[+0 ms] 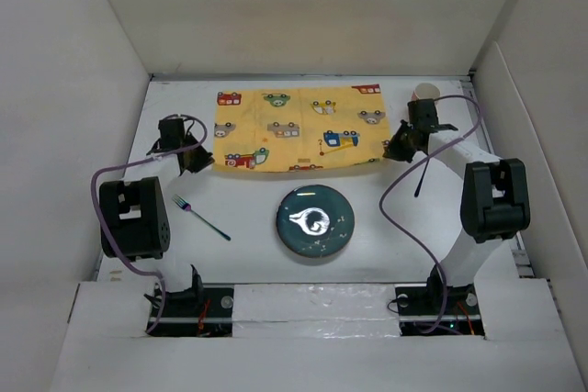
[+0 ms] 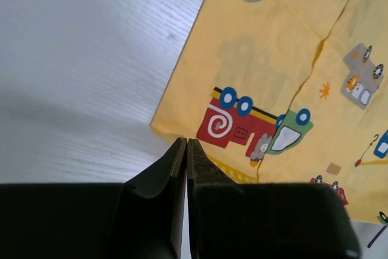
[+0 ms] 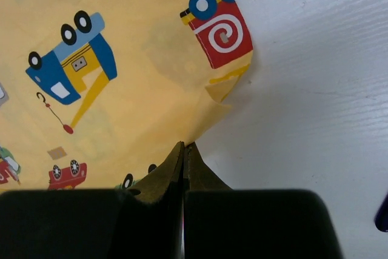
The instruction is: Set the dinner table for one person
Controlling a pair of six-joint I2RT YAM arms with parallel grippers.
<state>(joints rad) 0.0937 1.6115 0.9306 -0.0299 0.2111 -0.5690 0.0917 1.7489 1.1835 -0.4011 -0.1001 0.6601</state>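
The white dinner table (image 1: 248, 227) fills the middle of the frame, with a yellow car-print cloth mat (image 1: 299, 130) across its upper part. Both arms reach forward with elbows raised. The left gripper (image 1: 204, 161) and right gripper (image 1: 390, 151), jaws pressed together, pinch the cloth mat's lower corners. Below lie a teal plate (image 1: 315, 220) and a fork (image 1: 202, 218).

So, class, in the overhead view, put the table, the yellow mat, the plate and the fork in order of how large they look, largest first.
1. table
2. yellow mat
3. plate
4. fork
All lie at nearly the same height, so nearness to the camera does not blur the order.
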